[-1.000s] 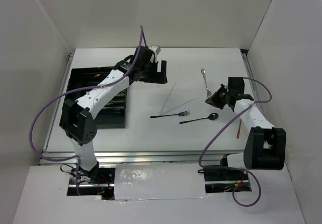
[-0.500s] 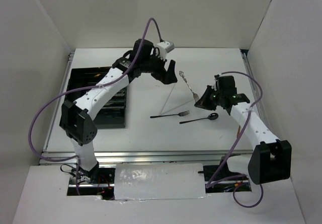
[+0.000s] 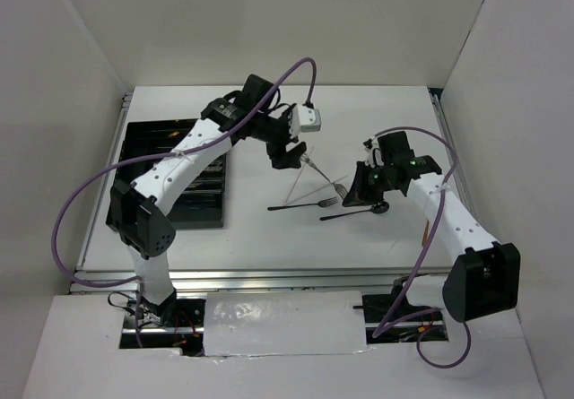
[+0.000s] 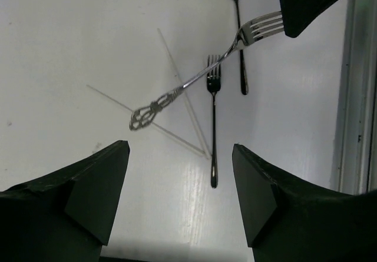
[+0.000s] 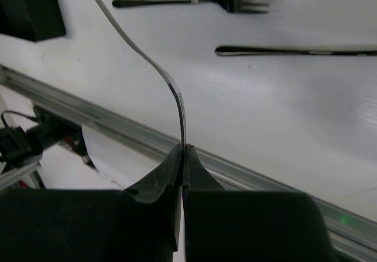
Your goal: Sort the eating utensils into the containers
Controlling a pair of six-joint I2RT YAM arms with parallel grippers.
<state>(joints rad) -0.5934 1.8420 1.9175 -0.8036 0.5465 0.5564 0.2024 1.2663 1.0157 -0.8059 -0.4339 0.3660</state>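
My right gripper [image 3: 360, 184] [image 5: 184, 150] is shut on the tine end of a silver fork [image 3: 327, 177] [image 5: 154, 68] and holds it above the table. The fork's ornate handle [image 4: 144, 116] points toward my left gripper [image 3: 289, 155] [image 4: 181, 156], which is open and empty just above and beside that handle. A black fork [image 3: 305, 205] [image 4: 213, 126] [image 5: 194, 1], a black spoon [image 3: 354, 212] [image 4: 238, 32] [image 5: 294, 51] and two silver chopsticks [image 3: 296, 182] [image 4: 182, 97] lie on the white table below. The black tray [image 3: 152, 139] sits at the left, its contents hard to make out.
A thin orange stick [image 3: 425, 230] lies near the right table edge beside the right arm. A metal rail [image 3: 269, 278] runs along the table's front edge. White walls enclose the table on three sides.
My right gripper has lifted the silver fork and carried it left toward the middle. My left gripper has turned and shifted slightly right to meet the fork's handle.
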